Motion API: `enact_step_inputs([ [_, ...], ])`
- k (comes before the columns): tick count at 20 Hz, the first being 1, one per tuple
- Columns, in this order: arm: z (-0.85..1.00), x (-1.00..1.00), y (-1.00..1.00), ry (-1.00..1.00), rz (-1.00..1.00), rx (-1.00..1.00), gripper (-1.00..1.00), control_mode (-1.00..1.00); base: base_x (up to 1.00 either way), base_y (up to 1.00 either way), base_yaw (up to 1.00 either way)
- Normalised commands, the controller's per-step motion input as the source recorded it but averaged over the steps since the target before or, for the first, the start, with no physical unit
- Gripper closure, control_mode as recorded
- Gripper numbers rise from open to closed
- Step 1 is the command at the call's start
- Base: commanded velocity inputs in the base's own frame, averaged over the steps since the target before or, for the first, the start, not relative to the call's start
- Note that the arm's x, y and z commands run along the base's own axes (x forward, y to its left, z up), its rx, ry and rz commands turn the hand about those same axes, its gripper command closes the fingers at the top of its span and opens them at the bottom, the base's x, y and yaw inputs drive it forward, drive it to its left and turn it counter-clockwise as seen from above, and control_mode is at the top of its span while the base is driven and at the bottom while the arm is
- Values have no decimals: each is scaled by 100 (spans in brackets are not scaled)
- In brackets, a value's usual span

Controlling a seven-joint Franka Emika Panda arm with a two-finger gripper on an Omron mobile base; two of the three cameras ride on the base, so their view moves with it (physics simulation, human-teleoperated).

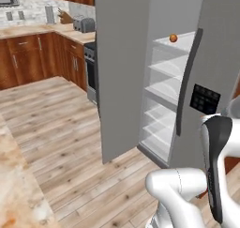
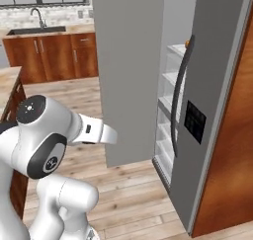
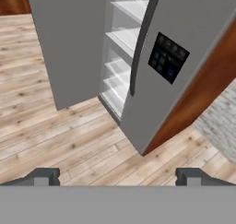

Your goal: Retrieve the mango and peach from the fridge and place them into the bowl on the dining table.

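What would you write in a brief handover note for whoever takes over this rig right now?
End effector: open, holding nothing, facing the fridge from a distance.
Fridge: left door swung open, right door closed.
One orange-coloured fruit sits on an upper shelf; cannot tell whether it is the mango or the peach. The other fruit is not identified.
Done: door opened.
Left: pick both fruits and carry them to the bowl on the dining table.

Both base views look forward and down over the arm at the fridge (image 1: 211, 49), whose left door stands open onto white shelves. The left view sees it from the left, the right view from the right and nearer. The hand view looks down at the fridge's black control panel (image 3: 168, 57) and the wooden floor (image 3: 69, 140).
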Motion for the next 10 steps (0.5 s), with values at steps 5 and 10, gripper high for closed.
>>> enact_step_inputs([
  [5,0,0,0,0,0,0,-100,100,39,-10,-13],
  [10,0,0,0,0,0,0,-100,100,60,0,-28],
])
